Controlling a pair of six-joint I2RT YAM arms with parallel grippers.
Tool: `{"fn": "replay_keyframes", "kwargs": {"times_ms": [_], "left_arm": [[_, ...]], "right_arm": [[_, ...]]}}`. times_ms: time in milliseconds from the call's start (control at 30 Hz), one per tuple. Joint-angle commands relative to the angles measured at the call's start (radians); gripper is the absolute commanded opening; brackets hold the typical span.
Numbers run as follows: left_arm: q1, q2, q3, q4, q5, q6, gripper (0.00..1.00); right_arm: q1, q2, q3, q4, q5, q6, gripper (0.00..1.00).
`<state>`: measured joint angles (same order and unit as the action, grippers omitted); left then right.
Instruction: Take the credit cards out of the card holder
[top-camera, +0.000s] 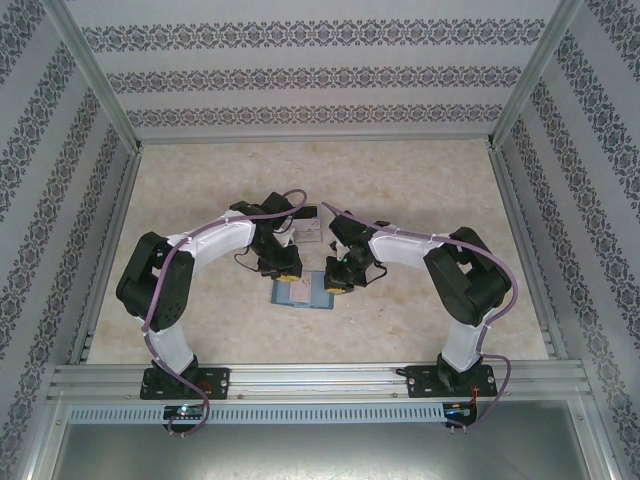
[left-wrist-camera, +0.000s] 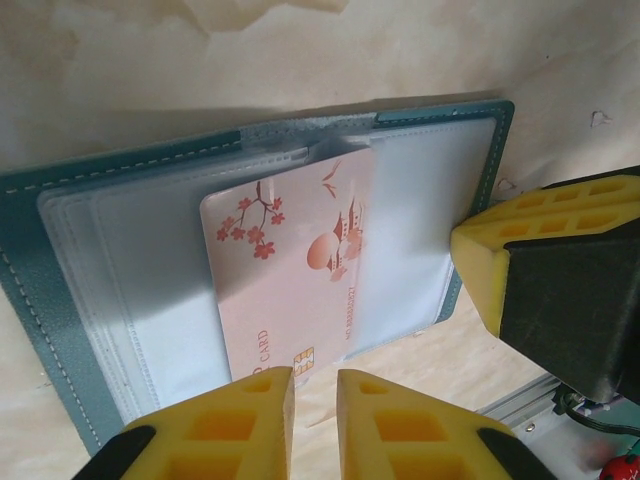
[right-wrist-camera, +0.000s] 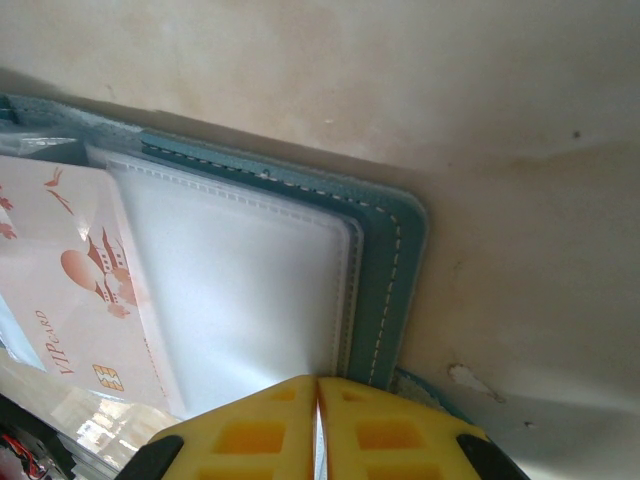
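One pink credit card (left-wrist-camera: 290, 280), one open card holder (left-wrist-camera: 40, 300).

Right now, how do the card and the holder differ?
Colour: the card is pink with a blossom print; the holder is teal with pale stitching.
Size: the card is much smaller than the holder.
Pose: the holder lies open and flat; the card sits askew across the holder's inside.
Both are flat rectangles.

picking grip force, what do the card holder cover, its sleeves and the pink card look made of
The card holder: teal leather or faux leather, matte, stitched border. Its sleeves: soft clear plastic, frosted sheen, seamed edges. The pink card: probably rigid glossy plastic, printed blossoms, chip.
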<state>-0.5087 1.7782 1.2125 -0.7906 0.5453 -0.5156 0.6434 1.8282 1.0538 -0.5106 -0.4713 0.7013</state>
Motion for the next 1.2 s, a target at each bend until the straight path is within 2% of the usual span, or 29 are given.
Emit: {"fn": "replay_keyframes", "kwargs": {"times_ms": [0, 533, 800, 1167], "left_arm": [[0.002, 0.010, 0.006, -0.021, -0.011, -0.005, 0.20], [0.031, -0.011, -0.081, 0.072, 0.002, -0.049, 0.24], [0.050, -0.018, -0.119, 0.113, 0.031, -0.058, 0.26], [0.057, -0.010, -0.156, 0.181, 0.085, -0.075, 0.27]], "right_arm": [[-0.003, 0.046, -0.028, -0.021, 0.022, -0.011, 0.12], [0.040, -0.027, 0.066, -0.047, 0.015, 0.027, 0.14], [0.075, 0.045, 0.138, -0.023, -0.022, 0.045, 0.14], [0.089, 0.146, 0.139, 0.040, -0.053, 0.064, 0.13]]}}
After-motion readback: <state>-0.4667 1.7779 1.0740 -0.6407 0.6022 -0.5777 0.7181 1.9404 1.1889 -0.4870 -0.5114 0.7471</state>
